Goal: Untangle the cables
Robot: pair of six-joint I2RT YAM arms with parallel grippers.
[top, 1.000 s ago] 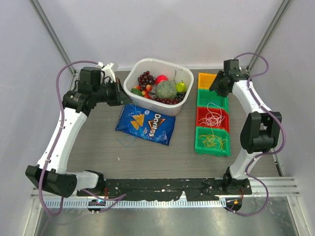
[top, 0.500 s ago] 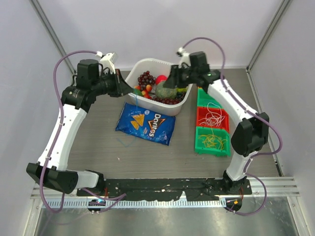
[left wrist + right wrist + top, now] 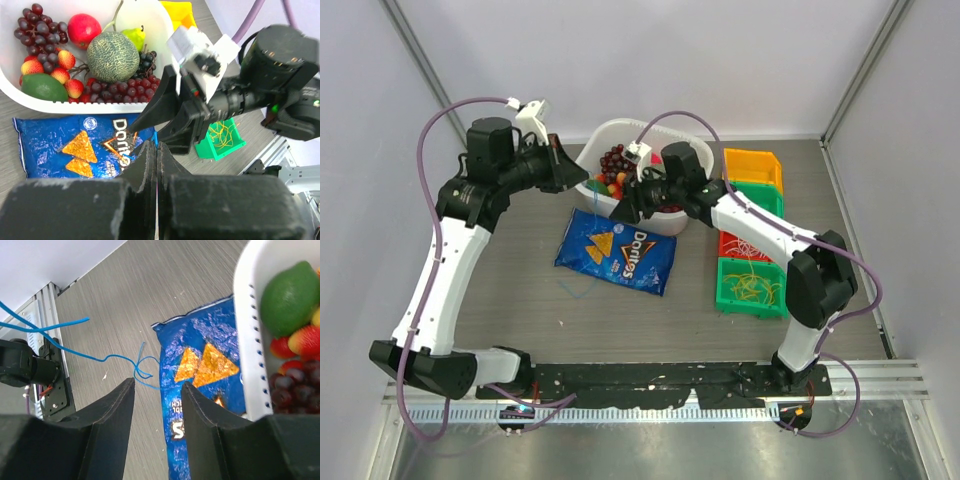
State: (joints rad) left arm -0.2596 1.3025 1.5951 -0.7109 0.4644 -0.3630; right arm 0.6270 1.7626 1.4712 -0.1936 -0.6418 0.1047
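The blue cord hangs from the left gripper to the tabletop, just off the near-left corner of the chip bag. It has a small loop beside the bag's edge, and its thin strand rises to the left gripper. The white cord sits bunched in the red bin, and the yellow cord fills the green bin nearest the arms. Both bins stand in a row along the right edge, with an orange bin at the far end. The right gripper hangs over the far edge of the chip bag, close to the front wall of the white basket. Its fingers are spread apart with nothing between them, close to the blue cord. The left gripper hovers at the basket's left side, fingers pressed tight together with the blue cord between them. The basket, at the far middle of the tabletop, holds grapes and other fruit.
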